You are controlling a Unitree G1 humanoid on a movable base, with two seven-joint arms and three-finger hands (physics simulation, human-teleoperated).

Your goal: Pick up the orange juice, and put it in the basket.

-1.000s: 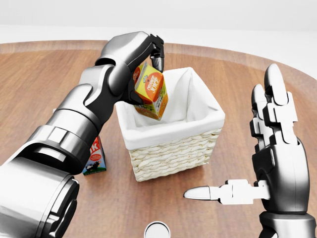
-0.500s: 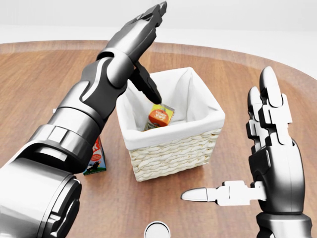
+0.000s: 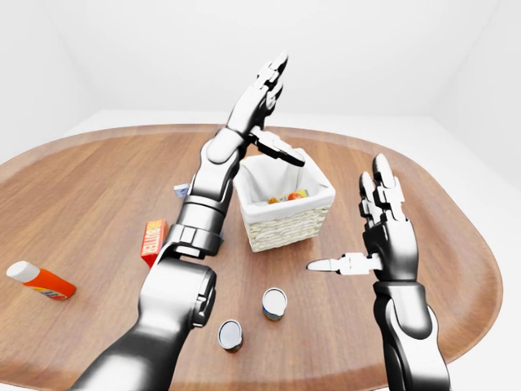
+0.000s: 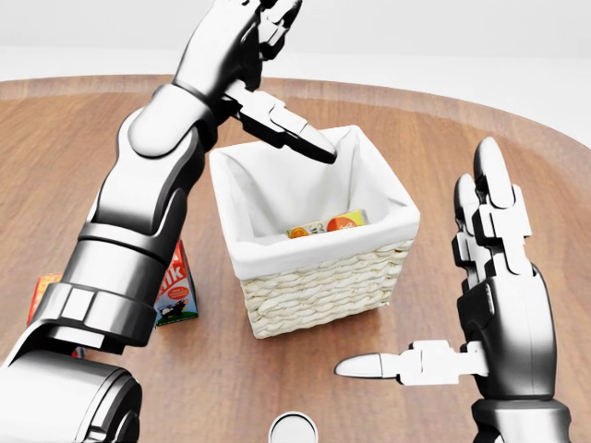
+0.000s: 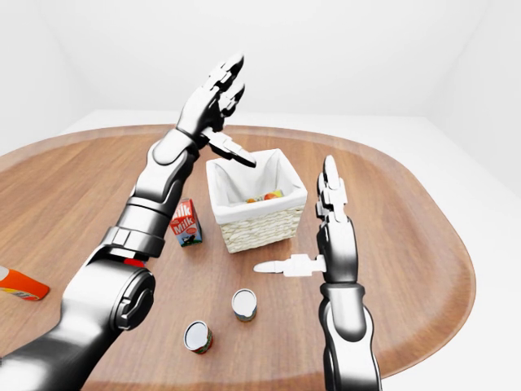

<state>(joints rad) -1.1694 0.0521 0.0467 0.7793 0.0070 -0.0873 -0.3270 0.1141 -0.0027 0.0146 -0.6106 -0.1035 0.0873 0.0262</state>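
Note:
The orange juice carton [image 4: 328, 224] lies on its side inside the white-lined wicker basket [image 4: 319, 281] at the middle of the head view. My left hand [image 4: 277, 69] is open and empty, raised above the basket's upper left corner with fingers spread. My right hand [image 4: 443, 277] is open and empty, held upright to the right of the basket, thumb pointing left.
A milk carton [image 4: 175, 291] stands just left of the basket. A red box [image 3: 152, 240] lies further left, and an orange bottle [image 3: 41, 279] lies at the far left. Two cans [image 3: 274, 303] [image 3: 230, 335] stand below the basket. The table edge curves at the right.
My left hand let go of the orange juice above the basket, and the carton dropped in and settled on its side. The left hand then rose higher, open. The right hand barely moved.

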